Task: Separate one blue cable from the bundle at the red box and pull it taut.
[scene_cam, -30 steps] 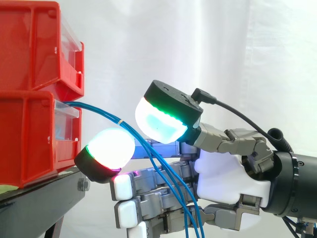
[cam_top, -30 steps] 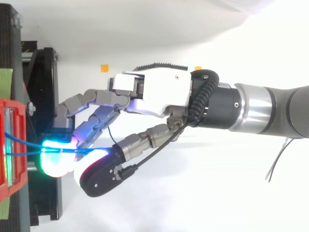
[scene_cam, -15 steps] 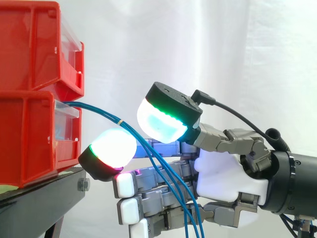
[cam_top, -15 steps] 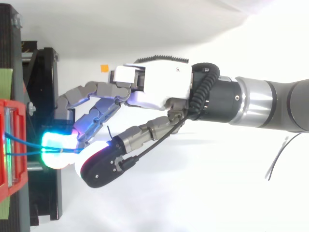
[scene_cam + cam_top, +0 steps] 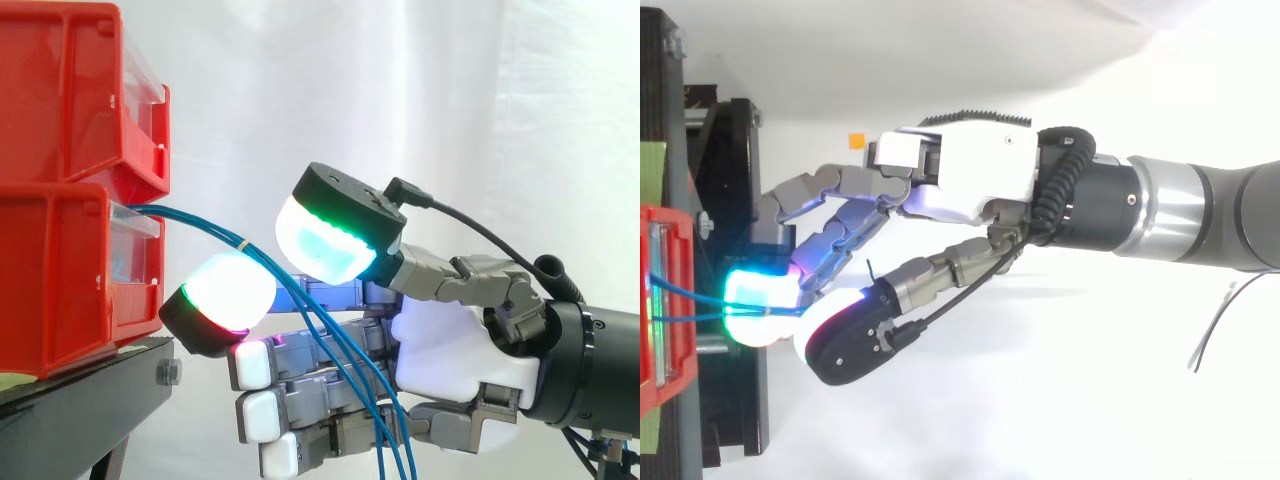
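Behind everything, a white curtain [image 5: 400,90]. At the left edge of the side view, two red bins stacked, the upper bin [image 5: 70,90] sitting on the lower bin [image 5: 60,280], both on a black stand [image 5: 80,410] in the lower left corner. Out of the clear front of the lower bin, a bundle of blue cables [image 5: 200,225], leaving together at mid-height, ringed by a small pale band [image 5: 241,243] just past the bin, then fanning out and sloping down to the bottom edge right of centre in a gentle curve. Around that bundle, near the centre of the frame, two big glowing fingertips [image 5: 225,290]: one white pad with a red-green rim below and left of the cables, and a second pad [image 5: 325,245], cyan-white with a green rim, above and right of them. Between the two, a narrow gap with the cables passing through it, not visibly clamped. Lower down, the other fingers stretched leftward, nearly straight, with the descending cables crossing in front of them. Further right, the white palm of the hand [image 5: 450,340], open, reaching in from the right edge. In the top view, the bins at the left edge, two cable strands running right onto the glowing pads, a small orange marker [image 5: 855,140] on the white surface above the fingers, then the silver-and-black arm [image 5: 1200,215] out to the right edge.
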Controlling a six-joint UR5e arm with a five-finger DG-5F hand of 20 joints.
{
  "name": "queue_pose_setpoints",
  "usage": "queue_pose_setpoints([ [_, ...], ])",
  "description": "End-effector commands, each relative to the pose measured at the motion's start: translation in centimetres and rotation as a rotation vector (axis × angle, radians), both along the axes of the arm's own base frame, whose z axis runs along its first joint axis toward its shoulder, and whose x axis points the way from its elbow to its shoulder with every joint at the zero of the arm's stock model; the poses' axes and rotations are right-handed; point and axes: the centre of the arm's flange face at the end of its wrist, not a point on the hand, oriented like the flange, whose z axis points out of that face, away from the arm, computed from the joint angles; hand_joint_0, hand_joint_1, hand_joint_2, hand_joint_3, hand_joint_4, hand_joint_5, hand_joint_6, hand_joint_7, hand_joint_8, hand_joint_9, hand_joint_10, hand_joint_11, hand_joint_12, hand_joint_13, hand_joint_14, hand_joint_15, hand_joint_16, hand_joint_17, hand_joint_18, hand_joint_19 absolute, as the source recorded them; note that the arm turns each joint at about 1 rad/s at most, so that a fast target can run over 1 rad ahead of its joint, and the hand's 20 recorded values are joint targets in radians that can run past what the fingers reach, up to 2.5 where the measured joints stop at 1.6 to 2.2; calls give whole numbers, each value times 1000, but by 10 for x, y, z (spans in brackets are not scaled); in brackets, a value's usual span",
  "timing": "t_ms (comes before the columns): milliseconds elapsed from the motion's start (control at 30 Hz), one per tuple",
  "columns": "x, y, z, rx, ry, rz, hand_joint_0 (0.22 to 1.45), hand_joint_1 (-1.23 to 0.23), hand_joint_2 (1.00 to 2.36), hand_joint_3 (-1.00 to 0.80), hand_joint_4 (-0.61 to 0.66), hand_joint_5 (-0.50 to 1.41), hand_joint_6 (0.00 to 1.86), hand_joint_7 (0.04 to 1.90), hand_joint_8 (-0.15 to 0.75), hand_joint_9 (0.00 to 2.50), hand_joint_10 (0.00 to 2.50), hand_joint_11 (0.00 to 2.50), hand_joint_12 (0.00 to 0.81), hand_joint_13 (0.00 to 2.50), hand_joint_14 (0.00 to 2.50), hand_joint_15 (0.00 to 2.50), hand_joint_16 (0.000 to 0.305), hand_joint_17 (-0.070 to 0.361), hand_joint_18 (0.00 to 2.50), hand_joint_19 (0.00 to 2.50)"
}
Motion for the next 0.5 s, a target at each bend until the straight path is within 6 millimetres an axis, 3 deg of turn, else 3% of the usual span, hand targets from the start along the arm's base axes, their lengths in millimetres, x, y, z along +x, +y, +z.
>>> queue_pose_setpoints([
  [0,1,0,0,0,-1,0,642,-697,1014,-291,163,-176,725,1010,298,811,21,737,364,919,22,553,45,102,735,605],
  [233,3,-1,4,1,-9,-2,647,-698,1016,-251,165,-185,756,971,295,806,20,726,365,919,22,561,45,102,736,607],
  [467,4,-1,7,-3,-10,-2,602,-677,1007,-399,188,-167,777,979,302,837,18,740,367,927,22,561,45,102,738,622],
])
